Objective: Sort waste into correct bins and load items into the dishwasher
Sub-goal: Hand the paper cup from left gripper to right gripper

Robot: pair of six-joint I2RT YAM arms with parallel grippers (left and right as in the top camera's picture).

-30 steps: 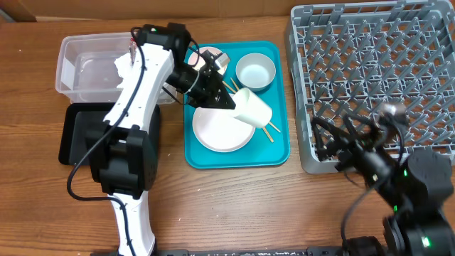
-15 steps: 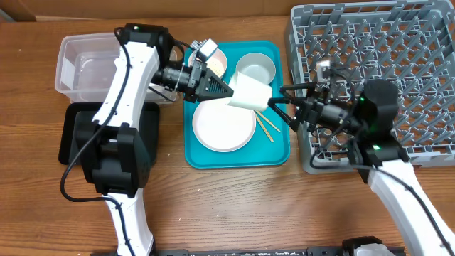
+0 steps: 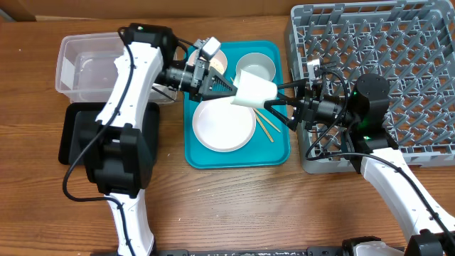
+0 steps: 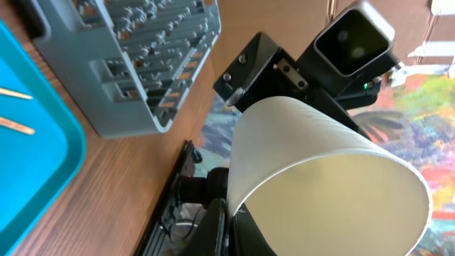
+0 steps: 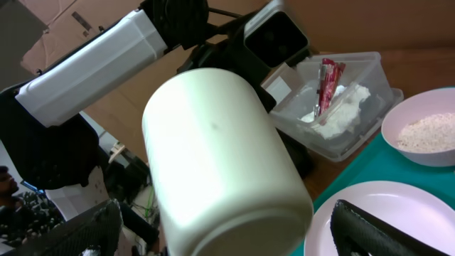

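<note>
Handing over the white cup [image 3: 254, 91] mid-air above the teal tray [image 3: 277, 153], near the worktop's far edge: our left hand [image 3: 229, 92] pinches its rim tight, right hand [image 3: 279, 104] gapes wide around its base, holding nothing; we'd close right before left releases

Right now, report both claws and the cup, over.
Left claw shut on white cup, held above teal tray. Right claw open, straddling cup's far end, not closed. Nothing else between claws.

Smooth matt cup [image 3: 254, 92], grey plastic rack [image 3: 398, 43], wooden table [image 3: 234, 206]
</note>
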